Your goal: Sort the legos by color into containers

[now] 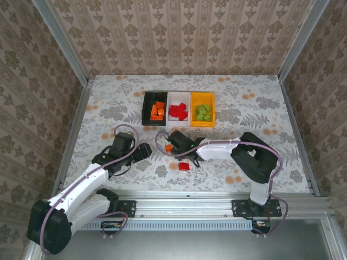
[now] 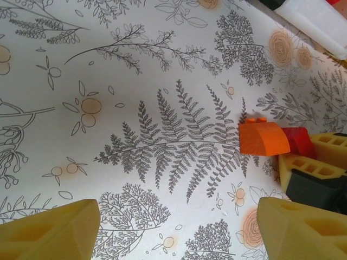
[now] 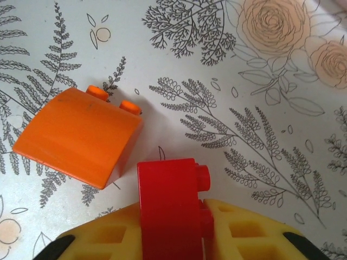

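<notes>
I count three rectangular plastic bins: black bin (image 1: 153, 122), white bin (image 1: 178, 123), orange-yellow bin (image 1: 202, 123). My right gripper (image 3: 173, 227) pinches one small red plastic brick (image 3: 165, 184) beside one orange plastic brick (image 3: 76, 135) on the table (image 1: 244, 108); a second red brick (image 1: 184, 166) lies loose nearby. My left gripper (image 2: 179, 216) gapes wide.

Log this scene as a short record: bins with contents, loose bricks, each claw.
black bin: orange bricks
white bin: red bricks
yellow bin: green bricks
loose: curved orange brick; loose red brick, nearer the arm bases
right claw: shut on held red brick, beside the curved orange brick
left claw: open, empty
</notes>
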Controlling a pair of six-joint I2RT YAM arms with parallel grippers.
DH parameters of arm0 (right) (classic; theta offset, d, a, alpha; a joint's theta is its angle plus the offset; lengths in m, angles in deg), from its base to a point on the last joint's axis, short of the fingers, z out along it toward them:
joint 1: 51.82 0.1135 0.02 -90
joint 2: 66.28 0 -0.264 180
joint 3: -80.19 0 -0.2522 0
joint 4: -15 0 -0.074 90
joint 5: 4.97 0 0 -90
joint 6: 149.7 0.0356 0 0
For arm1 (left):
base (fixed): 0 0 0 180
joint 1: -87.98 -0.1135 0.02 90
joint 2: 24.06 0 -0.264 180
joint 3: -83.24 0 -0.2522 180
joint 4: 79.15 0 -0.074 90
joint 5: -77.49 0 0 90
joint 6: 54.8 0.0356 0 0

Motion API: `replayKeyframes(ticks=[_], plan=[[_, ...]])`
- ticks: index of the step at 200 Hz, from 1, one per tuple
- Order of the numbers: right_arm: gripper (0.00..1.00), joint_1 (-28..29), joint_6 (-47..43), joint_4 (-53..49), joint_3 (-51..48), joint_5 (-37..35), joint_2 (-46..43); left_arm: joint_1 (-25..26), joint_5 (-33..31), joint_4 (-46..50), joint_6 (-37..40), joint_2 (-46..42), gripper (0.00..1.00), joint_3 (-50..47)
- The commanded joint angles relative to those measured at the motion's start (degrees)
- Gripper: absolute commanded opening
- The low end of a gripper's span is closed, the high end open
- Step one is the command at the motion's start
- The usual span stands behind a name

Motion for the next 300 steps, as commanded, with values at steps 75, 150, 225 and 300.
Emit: replayKeyframes(ticks=[75,150,225,300], plan=[[0.19,-3.4,2.5,3.8,0.9,-4.7,-8.2,-0.3,1.1,3.2,-1.5,-2.4,0.81,0.0],[0.19,-16.9,2.8,-3.8,21.8,2.5,3.4,-0.3,2.2,5.1,-2.5,-5.5,1.00,0.2],[0.23,-19.1,0.1,-15.5,46.3,6.8,21.6,-0.5,1.6,8.2,-3.3,-10.0,1.00,-0.3],[0.47,-19.0,0.1,-15.9,47.0,8.3,18.9,-0.7,1.5,7.0,-3.3,-9.1,1.00,1.0]])
